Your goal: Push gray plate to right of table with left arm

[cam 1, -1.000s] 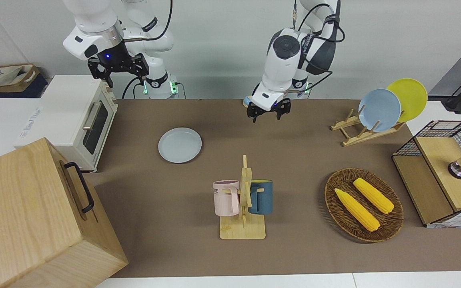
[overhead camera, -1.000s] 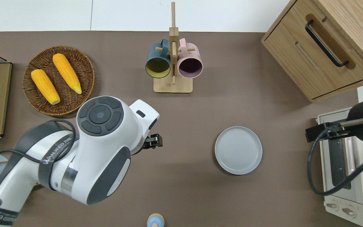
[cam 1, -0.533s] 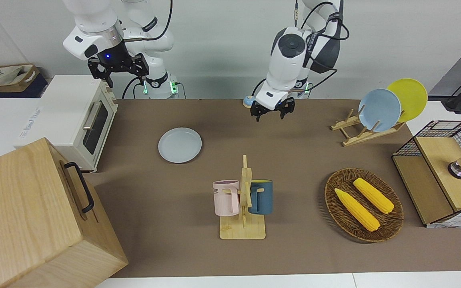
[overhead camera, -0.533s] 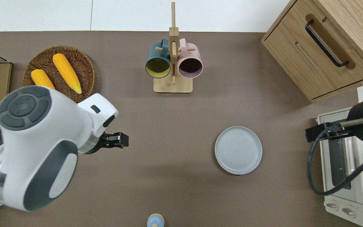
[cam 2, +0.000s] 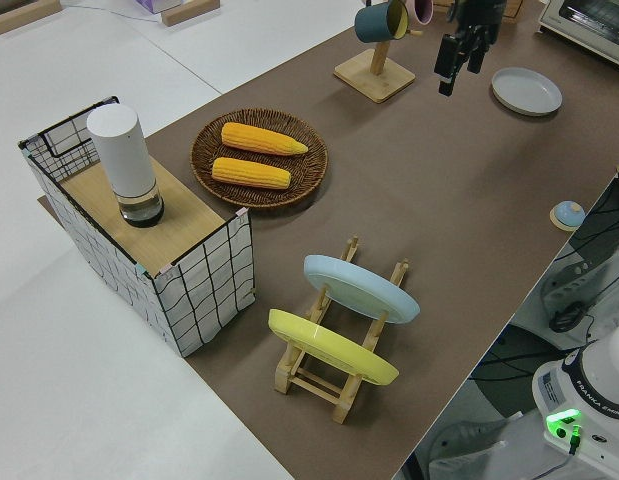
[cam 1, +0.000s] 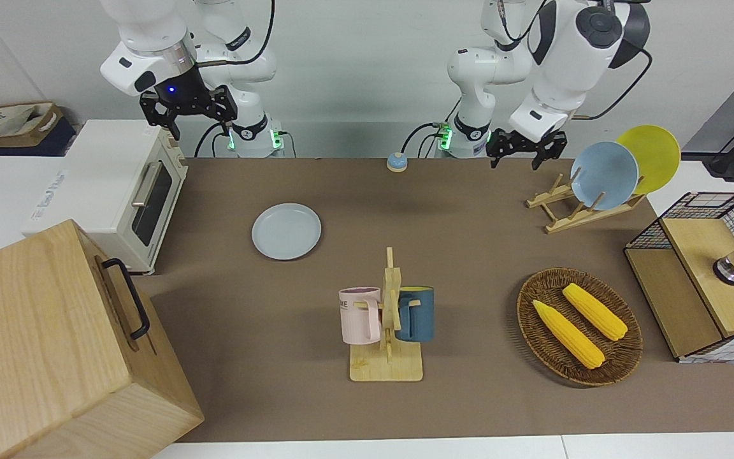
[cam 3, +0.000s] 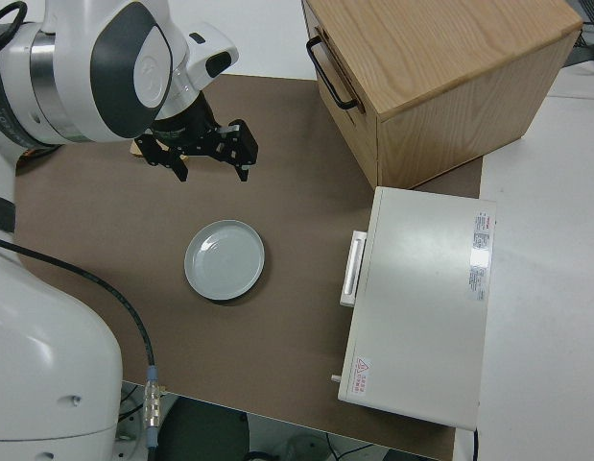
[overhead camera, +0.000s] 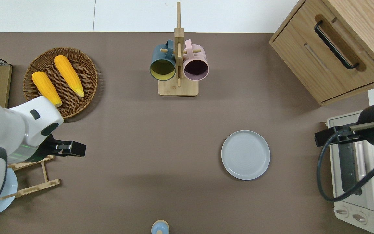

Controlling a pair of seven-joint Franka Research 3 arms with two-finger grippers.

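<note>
The gray plate (cam 1: pixel 286 231) (overhead camera: pixel 245 155) (cam 3: pixel 225 259) lies flat on the brown table (cam 1: pixel 469 236) toward the right arm's end, a short way from the toaster oven. My left gripper (cam 1: pixel 523 153) (overhead camera: pixel 78 149) (cam 2: pixel 454 60) hangs open and empty in the air. It is over the table next to the wooden plate rack, well apart from the gray plate. The right arm is parked, its gripper (cam 1: pixel 196 124) (cam 3: pixel 212 165) open and empty.
A mug stand (overhead camera: pixel 178 65) with a pink and a blue mug stands mid-table. Toward the left arm's end are a wicker basket (overhead camera: pixel 86 70) with two corn cobs and the plate rack (cam 1: pixel 587 207). A toaster oven (cam 1: pixel 118 185) and a wooden cabinet (cam 1: pixel 55 344) stand toward the right arm's end.
My left arm has swung up and away from the middle of the table toward its own end, beside the plate rack. The gray plate and the right arm have not moved.
</note>
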